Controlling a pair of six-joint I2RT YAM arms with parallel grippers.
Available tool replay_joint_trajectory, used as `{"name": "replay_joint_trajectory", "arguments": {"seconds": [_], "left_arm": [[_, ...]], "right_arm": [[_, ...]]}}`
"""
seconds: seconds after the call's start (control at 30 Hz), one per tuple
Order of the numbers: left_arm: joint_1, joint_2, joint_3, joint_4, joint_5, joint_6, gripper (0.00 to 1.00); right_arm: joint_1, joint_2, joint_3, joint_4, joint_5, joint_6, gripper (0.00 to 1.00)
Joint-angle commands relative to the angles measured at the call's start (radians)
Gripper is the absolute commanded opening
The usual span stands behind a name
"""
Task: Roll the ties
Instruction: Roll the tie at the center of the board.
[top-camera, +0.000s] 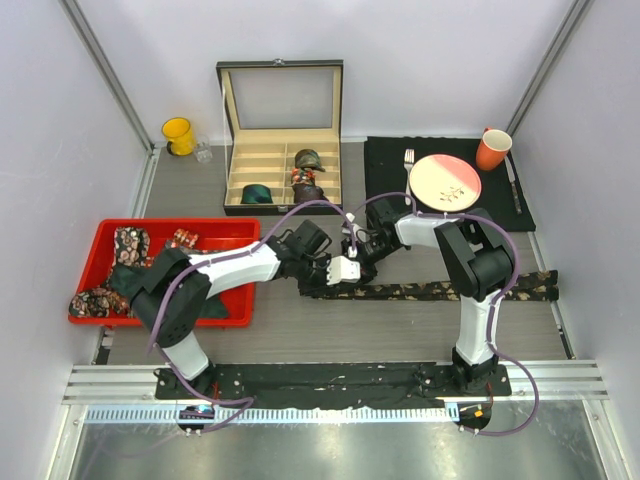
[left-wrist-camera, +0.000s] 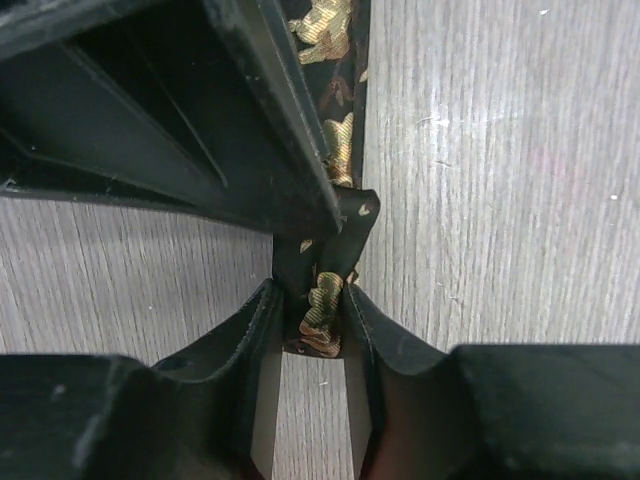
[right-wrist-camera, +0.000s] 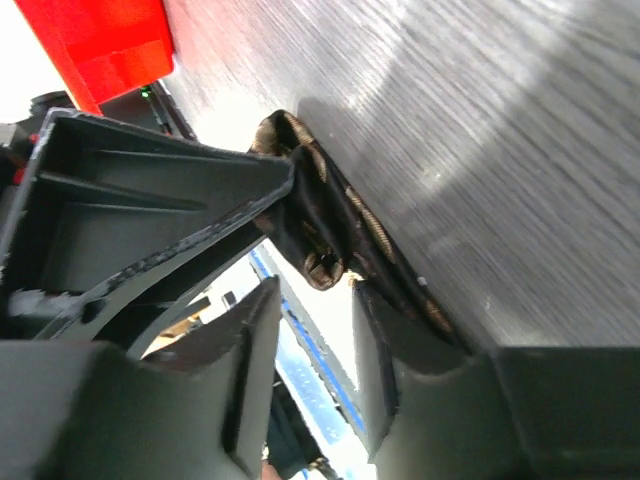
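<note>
Table (top-camera: 400, 335); one outstretched tie (top-camera: 425, 291); two tools (top-camera: 338, 272) (top-camera: 360, 246)

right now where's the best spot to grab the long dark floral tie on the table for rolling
Grip the long dark floral fabric tie at its narrow end nearest the red plastic tray, coming from above with jaws across its width. Past the fold at that end it lies flat and straight, so that thin end should fit between them.

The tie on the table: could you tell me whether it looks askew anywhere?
One end of the tie is crumpled into a loose fold in the left gripper, not a neat coil; the rest lies flat on the table.
</note>
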Motion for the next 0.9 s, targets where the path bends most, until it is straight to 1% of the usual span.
{"name": "replay_joint_trajectory", "arguments": {"seconds": [0.0,0.17,0.3,0.37,0.4,0.47,0.53,0.67,0.7,0.73,0.77,0.8,0.83,0.87], "left_arm": [[-0.003,0.009,0.038,0.025,-0.039,-0.02,0.3],[-0.003,0.003,0.029,0.048,-0.046,-0.039,0.29],[-0.004,-0.006,0.021,0.061,-0.049,-0.05,0.28],[-0.004,-0.005,0.023,0.061,-0.044,-0.051,0.28],[-0.004,-0.005,0.024,0.061,-0.044,-0.051,0.28],[-0.004,-0.003,0.027,0.059,-0.047,-0.053,0.28],[-0.004,0.0,0.029,0.058,-0.043,-0.056,0.28],[-0.003,-0.003,0.032,0.058,-0.032,-0.063,0.29],[-0.003,-0.005,0.032,0.053,-0.03,-0.065,0.3],[-0.003,-0.006,0.033,0.05,-0.03,-0.065,0.31],[-0.001,-0.011,0.033,0.047,-0.032,-0.062,0.37],[-0.003,-0.014,0.03,0.041,-0.032,-0.054,0.4],[0.002,-0.028,0.027,0.038,-0.03,-0.051,0.44],[0.003,-0.034,0.024,0.035,-0.018,-0.048,0.5]], "right_arm": [[-0.002,-0.055,0.018,0.0,-0.05,0.018,0.52],[-0.004,-0.045,0.023,0.005,-0.056,0.047,0.58],[-0.002,-0.028,0.029,0.036,-0.073,0.078,0.57],[0.0,-0.016,0.029,0.054,-0.097,0.089,0.45],[0.0,-0.011,0.029,0.065,-0.108,0.089,0.42],[-0.002,-0.008,0.029,0.068,-0.115,0.087,0.38],[-0.002,-0.012,0.023,0.071,-0.113,0.084,0.38],[-0.004,-0.011,0.018,0.065,-0.098,0.075,0.25],[-0.002,-0.005,0.021,0.053,-0.089,0.069,0.15],[-0.002,0.0,0.024,0.042,-0.081,0.06,0.1],[-0.002,0.003,0.032,0.025,-0.072,0.032,0.05],[-0.005,0.011,0.034,-0.002,-0.064,0.02,0.01],[-0.007,0.014,0.035,-0.015,-0.047,0.008,0.01],[-0.008,0.017,0.034,-0.019,-0.042,-0.005,0.01]]}}
